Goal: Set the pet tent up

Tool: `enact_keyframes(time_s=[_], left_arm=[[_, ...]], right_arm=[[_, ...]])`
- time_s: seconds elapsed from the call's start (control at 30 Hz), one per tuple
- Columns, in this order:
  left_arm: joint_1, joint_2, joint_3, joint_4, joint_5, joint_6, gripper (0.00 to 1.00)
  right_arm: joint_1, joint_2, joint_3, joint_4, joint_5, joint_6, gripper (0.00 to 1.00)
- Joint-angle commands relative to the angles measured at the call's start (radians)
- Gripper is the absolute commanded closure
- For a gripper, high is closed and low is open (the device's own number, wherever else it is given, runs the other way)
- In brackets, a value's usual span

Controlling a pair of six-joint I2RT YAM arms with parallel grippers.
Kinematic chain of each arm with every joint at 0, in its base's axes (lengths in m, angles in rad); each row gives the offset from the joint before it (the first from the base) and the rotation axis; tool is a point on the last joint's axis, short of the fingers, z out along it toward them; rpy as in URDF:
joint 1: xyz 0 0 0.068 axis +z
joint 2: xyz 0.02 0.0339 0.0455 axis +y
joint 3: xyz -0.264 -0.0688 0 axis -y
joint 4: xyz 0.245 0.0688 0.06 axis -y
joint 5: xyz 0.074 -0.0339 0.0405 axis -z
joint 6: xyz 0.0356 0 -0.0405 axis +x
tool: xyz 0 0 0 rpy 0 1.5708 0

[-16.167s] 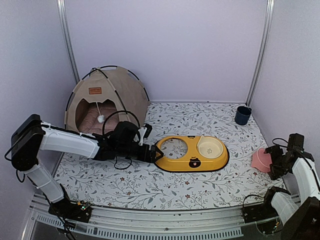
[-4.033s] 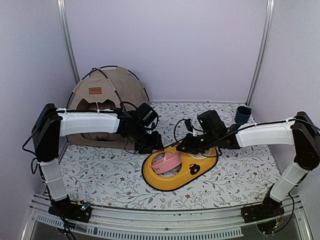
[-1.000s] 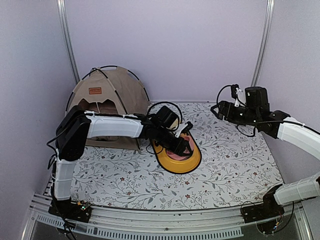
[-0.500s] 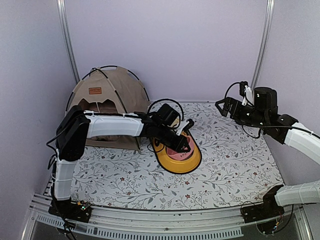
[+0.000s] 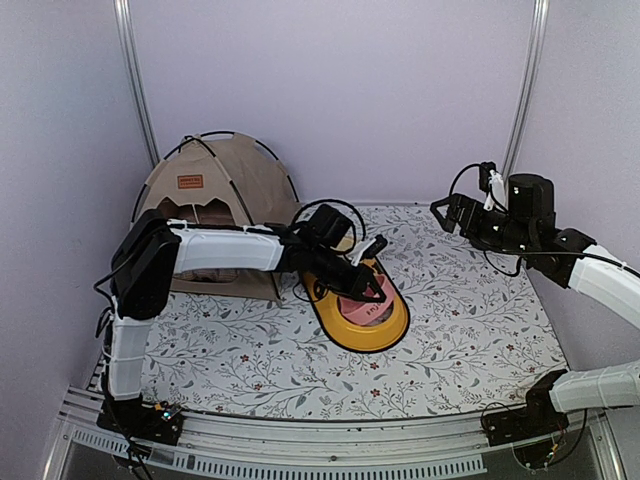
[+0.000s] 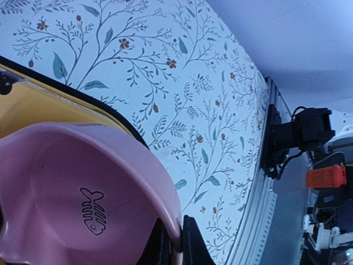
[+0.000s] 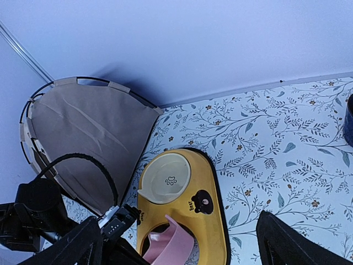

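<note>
The left gripper (image 6: 175,245) pinches the rim of a pink plastic bowl (image 6: 71,204) with a fish bone drawn inside. The bowl leans in the near hole of a yellow oval bowl stand (image 5: 372,335) right under that hand. A cream round bowl (image 7: 165,174) fills the hole past it. The big tan cloth pet tent (image 5: 225,185) stands behind the hand, to its left, by the back wall. The right gripper (image 5: 445,213) hangs above the table, far to the right, spread wide with nothing in it.
</note>
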Motion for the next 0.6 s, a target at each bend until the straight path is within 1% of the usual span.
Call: enact_keyframes(time_s=[0.0,0.1,0.3,0.37,0.47,0.57], left_arm=[[0.031,-0.089,-0.047,0.277,0.251,-0.129,1.0],[0.045,-0.098,-0.086,0.377,0.316,-0.195,1.0],[0.046,-0.134,-0.102,0.403,0.316,-0.196,1.0],[0.043,-0.149,-0.096,0.366,0.287,-0.164,1.0],[0.033,-0.175,-0.077,0.268,0.213,-0.075,1.0],[0.012,-0.177,-0.041,0.138,0.09,0.02,1.0]], right_arm=[[0.003,0.008,0.005,0.029,-0.001,-0.003,0.01],[0.003,0.01,0.006,0.028,-0.004,-0.002,0.01],[0.003,0.011,0.009,0.027,-0.003,-0.001,0.01],[0.002,0.011,0.013,0.027,-0.004,-0.001,0.01],[0.003,0.014,0.016,0.025,-0.003,-0.002,0.01],[0.003,0.018,0.018,0.025,-0.003,-0.001,0.01]])
